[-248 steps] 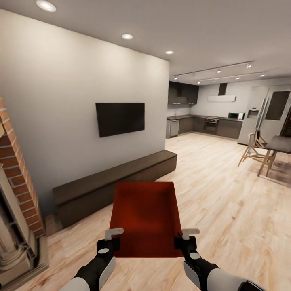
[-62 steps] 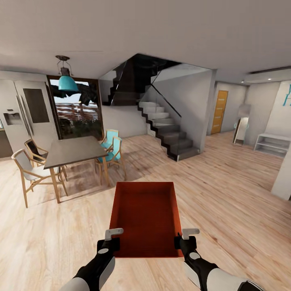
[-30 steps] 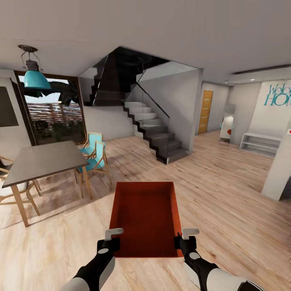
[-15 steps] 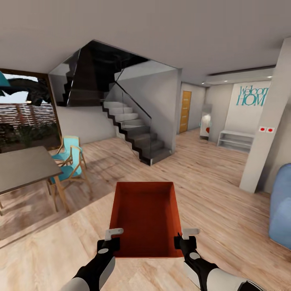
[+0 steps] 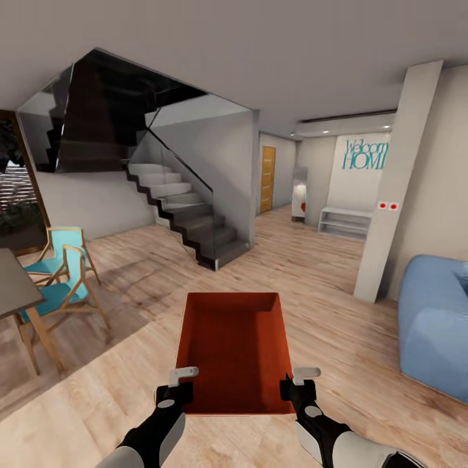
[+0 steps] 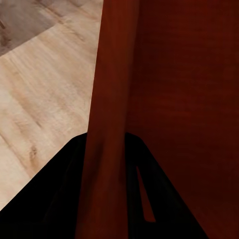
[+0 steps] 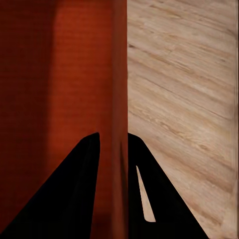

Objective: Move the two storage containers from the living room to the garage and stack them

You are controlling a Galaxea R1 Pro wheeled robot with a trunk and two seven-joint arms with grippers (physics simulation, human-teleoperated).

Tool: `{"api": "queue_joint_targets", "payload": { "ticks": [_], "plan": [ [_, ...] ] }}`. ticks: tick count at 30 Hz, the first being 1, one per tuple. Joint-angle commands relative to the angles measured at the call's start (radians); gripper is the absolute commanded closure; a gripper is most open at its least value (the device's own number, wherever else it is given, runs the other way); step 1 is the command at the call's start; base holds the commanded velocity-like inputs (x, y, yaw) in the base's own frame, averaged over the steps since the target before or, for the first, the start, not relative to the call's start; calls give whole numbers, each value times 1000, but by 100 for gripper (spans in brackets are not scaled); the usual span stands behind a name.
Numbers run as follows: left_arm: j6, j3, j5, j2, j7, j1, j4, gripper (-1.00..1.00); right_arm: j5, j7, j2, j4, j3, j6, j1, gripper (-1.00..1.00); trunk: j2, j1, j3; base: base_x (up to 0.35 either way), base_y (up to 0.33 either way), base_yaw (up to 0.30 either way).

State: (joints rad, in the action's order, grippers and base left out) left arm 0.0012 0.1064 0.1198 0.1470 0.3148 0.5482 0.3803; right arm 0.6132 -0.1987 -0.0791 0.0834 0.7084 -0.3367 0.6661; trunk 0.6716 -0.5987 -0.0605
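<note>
Carrying one storage container (image 5: pixel 234 351) level in front of the trunk: left claw (image 5: pixel 177 385) pinches its left wall, right claw (image 5: pixel 298 383) its right wall, each closed on the thin orange-red side, as both wrist views confirm. The box sits unchanged between the claws; the view has swung right since a moment ago, dining chairs (image 5: pixel 60 279) sliding off, staircase (image 5: pixel 185 218) and an orange door shifting left, blue sofa (image 5: pixel 432 325) coming further in. Wood-plank floor (image 5: pixel 325 292) underneath, so garage not reached; transit likely continues toward the hallway.
</note>
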Motion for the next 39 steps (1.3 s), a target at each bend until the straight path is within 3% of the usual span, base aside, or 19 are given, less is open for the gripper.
{"api": "queue_joint_targets", "payload": {
  "ticks": [1,13,33,39],
  "plan": [
    [0,-4,0,-1,8,1,3,100,28,-5,1,-4,-24,-10,1,100,1,-1,-2,321,0,-286],
    [0,-4,0,-1,8,1,3,100,28,-5,1,-4,-24,-10,1,100,1,-1,-2,321,0,-270],
    [0,-4,0,-1,8,1,3,100,28,-5,1,-4,-24,-10,1,100,1,-1,-2,321,0,-7],
    [0,-4,0,-1,8,1,3,100,28,-5,-1,-4,-24,-10,1,100,1,-1,-2,321,0,-191]
  ]
}}
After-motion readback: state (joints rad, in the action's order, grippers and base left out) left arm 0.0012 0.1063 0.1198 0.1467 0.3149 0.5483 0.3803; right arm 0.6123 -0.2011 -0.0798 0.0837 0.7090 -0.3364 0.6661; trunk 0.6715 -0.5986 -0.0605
